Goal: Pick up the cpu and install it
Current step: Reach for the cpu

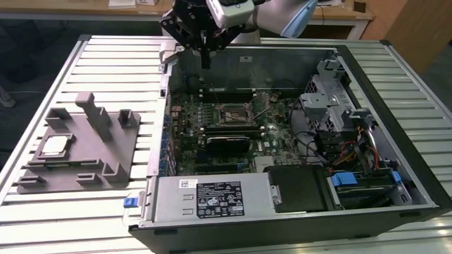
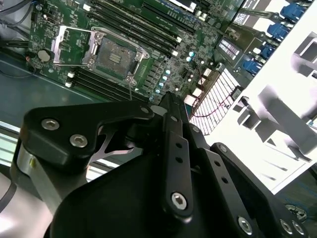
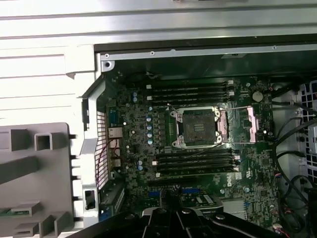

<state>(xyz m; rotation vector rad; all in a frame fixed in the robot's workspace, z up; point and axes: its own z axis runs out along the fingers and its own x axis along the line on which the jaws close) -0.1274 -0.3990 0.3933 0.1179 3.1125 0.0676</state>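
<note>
The cpu (image 1: 55, 145), a small silvery square chip, lies flat in a recess of the grey tray (image 1: 78, 170) on the exterior view's left, far from my gripper. My gripper (image 1: 205, 62) hangs over the rear left corner of the open computer case (image 1: 395, 132), fingers pointing down and shut with nothing between them. The green motherboard (image 1: 272, 138) lies below it. Its socket (image 3: 198, 128) stands open and empty, with the metal load plate (image 3: 250, 124) flipped aside. In the second wrist view the gripper (image 2: 166, 99) is near the socket (image 2: 113, 55).
A power supply (image 1: 211, 198) fills the case's near side; a metal drive cage (image 1: 332, 100) and loose cables (image 1: 346, 156) crowd the exterior view's right. The tray carries upright posts (image 1: 95, 114). Everything rests on a slatted metal table (image 1: 42, 69).
</note>
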